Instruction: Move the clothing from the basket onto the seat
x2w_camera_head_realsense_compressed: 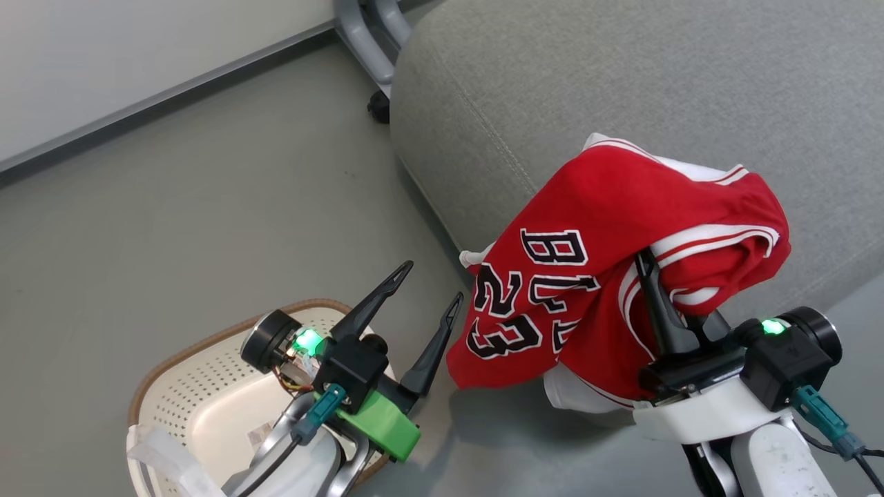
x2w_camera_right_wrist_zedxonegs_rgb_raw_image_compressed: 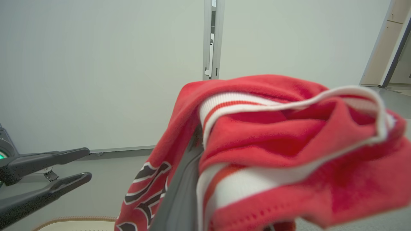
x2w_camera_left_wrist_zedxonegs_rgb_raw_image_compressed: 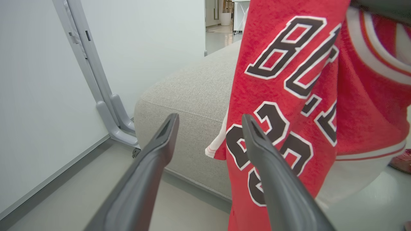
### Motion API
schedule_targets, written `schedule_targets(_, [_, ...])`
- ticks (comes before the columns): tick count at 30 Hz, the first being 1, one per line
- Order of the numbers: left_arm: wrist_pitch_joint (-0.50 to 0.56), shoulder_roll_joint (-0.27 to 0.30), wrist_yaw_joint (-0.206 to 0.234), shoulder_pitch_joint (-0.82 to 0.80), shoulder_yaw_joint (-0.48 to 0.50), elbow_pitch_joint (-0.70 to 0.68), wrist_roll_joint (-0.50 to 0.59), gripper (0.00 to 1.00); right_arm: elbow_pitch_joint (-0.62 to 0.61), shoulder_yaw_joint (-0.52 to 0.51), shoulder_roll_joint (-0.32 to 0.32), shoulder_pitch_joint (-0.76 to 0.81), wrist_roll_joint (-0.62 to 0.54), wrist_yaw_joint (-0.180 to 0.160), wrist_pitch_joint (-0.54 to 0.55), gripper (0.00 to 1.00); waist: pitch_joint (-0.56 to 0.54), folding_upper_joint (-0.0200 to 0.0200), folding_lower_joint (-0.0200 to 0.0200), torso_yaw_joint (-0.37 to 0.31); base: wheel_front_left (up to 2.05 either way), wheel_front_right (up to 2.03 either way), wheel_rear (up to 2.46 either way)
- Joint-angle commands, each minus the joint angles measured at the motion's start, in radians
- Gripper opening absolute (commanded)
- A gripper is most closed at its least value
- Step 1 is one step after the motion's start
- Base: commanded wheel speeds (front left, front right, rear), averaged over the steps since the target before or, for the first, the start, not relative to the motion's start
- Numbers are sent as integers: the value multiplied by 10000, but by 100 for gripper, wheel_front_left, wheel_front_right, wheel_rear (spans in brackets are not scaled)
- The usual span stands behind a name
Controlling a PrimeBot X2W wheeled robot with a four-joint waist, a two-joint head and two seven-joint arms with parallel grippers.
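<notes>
The right arm is reaching up from the near right, its right gripper pinching a fold of the red jersey, which is hanging draped over the near edge of the grey seat. The left gripper is hovering over the floor between the basket and the seat, fingers spread wide, holding nothing.

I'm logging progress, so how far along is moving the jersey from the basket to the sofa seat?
Done: the jersey is out of the basket, whose visible part holds no clothing. In hand: it hangs from the right gripper at the seat's front edge; the left gripper is open beside it. Left: lay it on the seat and let go.
</notes>
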Motion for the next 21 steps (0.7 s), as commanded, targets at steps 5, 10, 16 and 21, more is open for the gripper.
schedule_targets(5, [139, 311, -92, -343, -48, -71, 166, 100, -631, -252, -4, -318, 77, -14, -22, 0, 1154, 0, 0, -1076, 0, 0, 0])
schedule_targets(10, [518, 509, -274, -685, -274, -369, 375, 100, -1377, -919, -1, -1590, -84, -14, -23, 0, 2070, 0, 0, -1024, 0, 0, 0])
schedule_targets(16, [1073, 844, -512, -1363, -516, -956, 657, 100, -1747, -2243, -68, -4172, -744, -14, -22, 0, 3587, 0, 0, -322, 0, 0, 0])
schedule_targets(21, [1381, 1060, -565, -1700, -552, -1417, 771, 100, -1416, -3604, -781, -6348, -653, -14, -20, 0, 4657, 0, 0, 348, 0, 0, 0])
